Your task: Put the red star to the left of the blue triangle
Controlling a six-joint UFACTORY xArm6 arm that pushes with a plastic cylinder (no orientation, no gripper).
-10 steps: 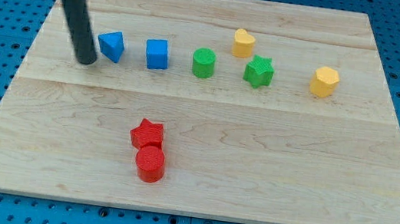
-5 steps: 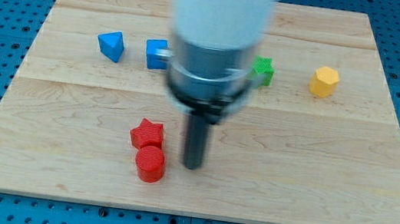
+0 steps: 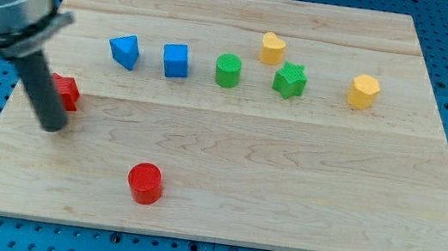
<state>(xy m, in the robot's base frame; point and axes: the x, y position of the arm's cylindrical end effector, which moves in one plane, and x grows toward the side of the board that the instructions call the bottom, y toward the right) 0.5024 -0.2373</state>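
A smooth, pale grey cylindrical housing, blurred at the view's upper left, narrows through a black ringed collar into a straight, matte dark rod; my tip ends the rod as a blunt, rounded end.

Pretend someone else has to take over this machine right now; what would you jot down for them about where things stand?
Tip: my tip is down on the board near the view's left edge, just below the red star; the rod hides part of that block.
Job's blocks: the red star lies left of and lower than the blue triangle, well apart from it.
Done: the star is already on the triangle's left side.
Left: perhaps nudge the star up level with the triangle, if a tidy row is wanted.
Elsewhere: the red cylinder sits alone near the view's bottom; the blue cube is right of the triangle.
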